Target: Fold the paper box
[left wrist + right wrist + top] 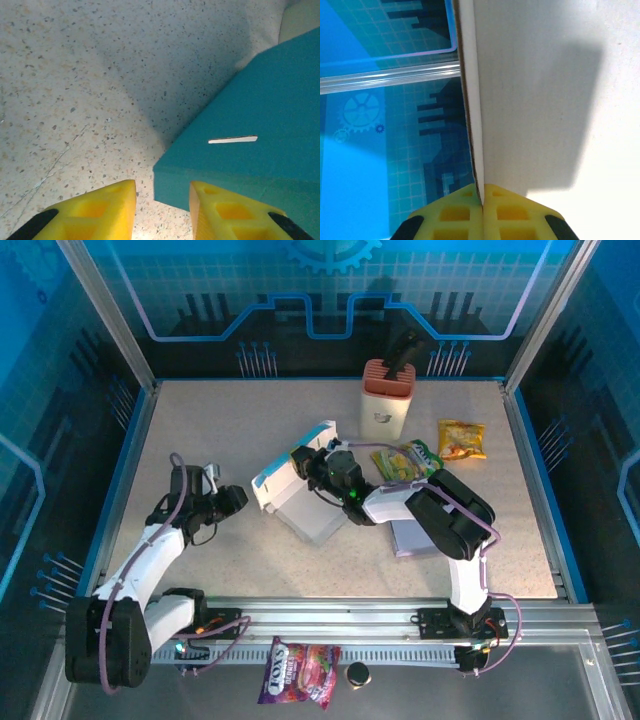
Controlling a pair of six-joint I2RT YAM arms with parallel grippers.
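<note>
Paper box (300,508) sits mid-table, half-formed; the right gripper (482,192) has its fingers pressed together on a thin white flap (545,100), and the left gripper (162,189) stands part-spread, holding nothing, just off the box's teal corner. We judge the flap could slip or crease under that narrow pinch, and a misaligned left closure might shove the box instead of folding it. A canister (388,400) and snack packets (462,438) crowd the far right, limiting the right arm's swing.
</note>
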